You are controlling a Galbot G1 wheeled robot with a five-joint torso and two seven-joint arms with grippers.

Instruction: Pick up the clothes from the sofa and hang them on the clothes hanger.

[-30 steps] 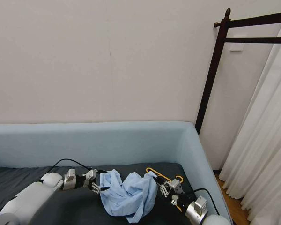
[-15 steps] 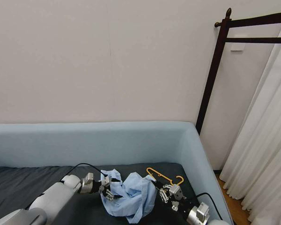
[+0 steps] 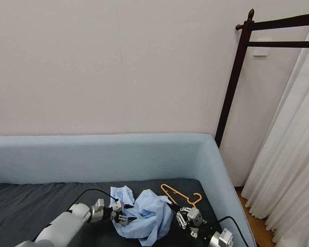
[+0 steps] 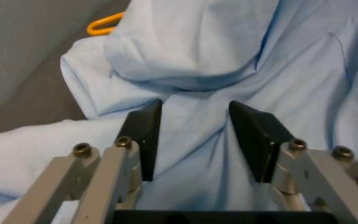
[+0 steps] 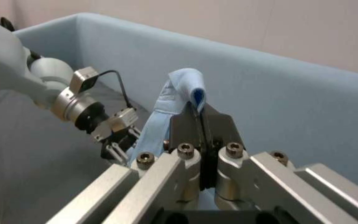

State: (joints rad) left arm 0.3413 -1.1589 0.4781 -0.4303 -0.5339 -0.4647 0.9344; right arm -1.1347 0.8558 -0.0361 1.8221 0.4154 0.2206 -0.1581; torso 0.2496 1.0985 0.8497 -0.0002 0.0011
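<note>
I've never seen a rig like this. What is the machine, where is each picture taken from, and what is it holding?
It is a two-armed wheeled robot. The wide picture comes from its head camera, looking down at a sofa; the two close-ups come from wrist cameras. On the seat lie a light blue garment and an orange hanger. The left gripper is open, fingers astride a fold. The right gripper is shut on the garment. A dark wooden rack stands nearby.

shirt (image 3: 144, 213) on sofa (image 3: 92, 154) — hanger (image 3: 180, 194) just r.
</note>
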